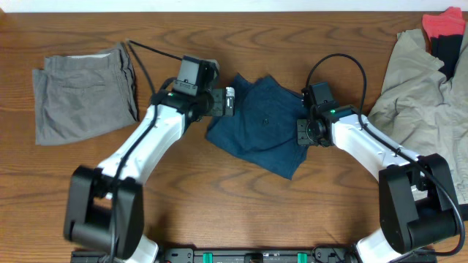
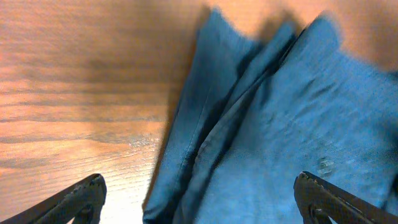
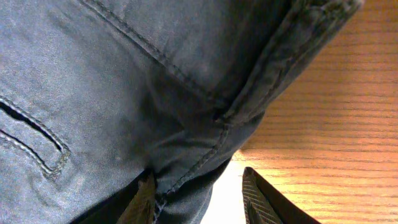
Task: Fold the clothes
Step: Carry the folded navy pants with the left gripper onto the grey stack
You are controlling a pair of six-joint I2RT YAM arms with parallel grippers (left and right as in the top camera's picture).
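Observation:
The navy-blue shorts lie folded into a rough square at the table's middle. My left gripper is at their upper left edge. In the left wrist view its jaws are wide open, with the shorts' folded edge below and between them. My right gripper is at the shorts' right edge. In the right wrist view its jaws are apart, and a seamed edge of the shorts hangs between them against the left finger, with a gap to the right finger.
Folded grey shorts lie at the far left. A heap of a beige garment, a red piece and a black piece sits at the far right. A black cable runs behind the left arm.

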